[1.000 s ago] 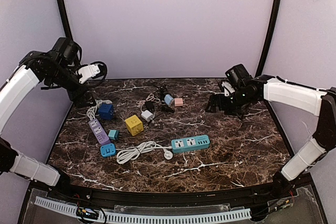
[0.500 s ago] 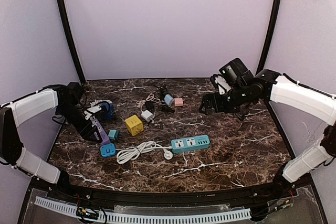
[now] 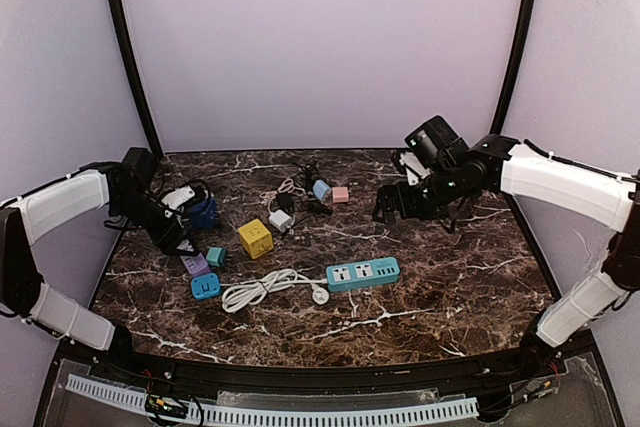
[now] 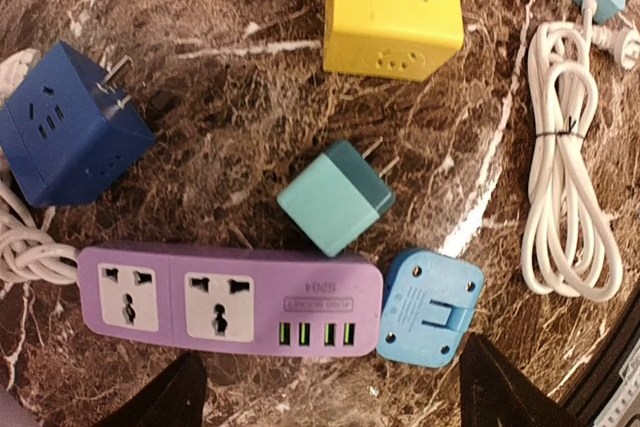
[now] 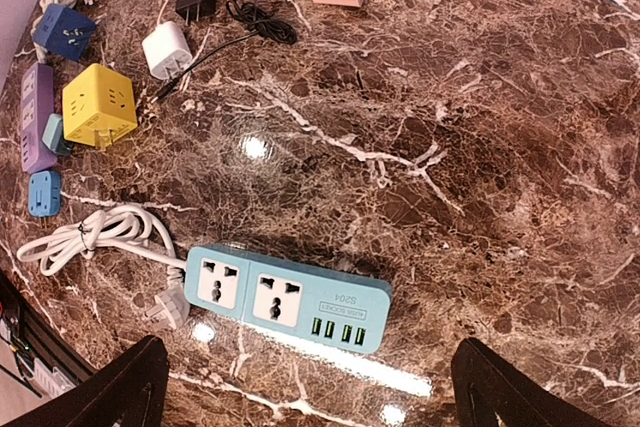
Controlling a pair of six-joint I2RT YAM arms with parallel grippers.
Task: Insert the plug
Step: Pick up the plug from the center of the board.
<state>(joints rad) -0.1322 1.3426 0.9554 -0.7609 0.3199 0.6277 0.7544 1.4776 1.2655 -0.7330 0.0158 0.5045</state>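
A purple power strip [image 4: 228, 299] lies flat, sockets up, just ahead of my open left gripper [image 4: 330, 402]; in the top view that gripper [image 3: 175, 237] covers its far end. A teal adapter plug [image 4: 335, 197] and a blue adapter [image 4: 430, 305] lie against the strip. A teal power strip [image 5: 290, 297] lies below my open right gripper [image 5: 310, 392], which hovers above the table [image 3: 395, 205]. Its white cord [image 3: 262, 289] ends in a loose white plug [image 3: 320, 296]. Neither gripper holds anything.
A yellow socket cube [image 3: 255, 238] and a dark blue socket cube [image 3: 203, 211] sit near the purple strip. White [image 3: 280, 219], black [image 3: 286, 202], light blue [image 3: 321, 189] and pink [image 3: 340, 194] chargers lie at the back middle. The marble table [image 3: 460, 287] ends at a black rail in front.
My left arm has dropped from high at the back left down over the purple strip, and its jaws have narrowed a little. The right gripper has drifted left.
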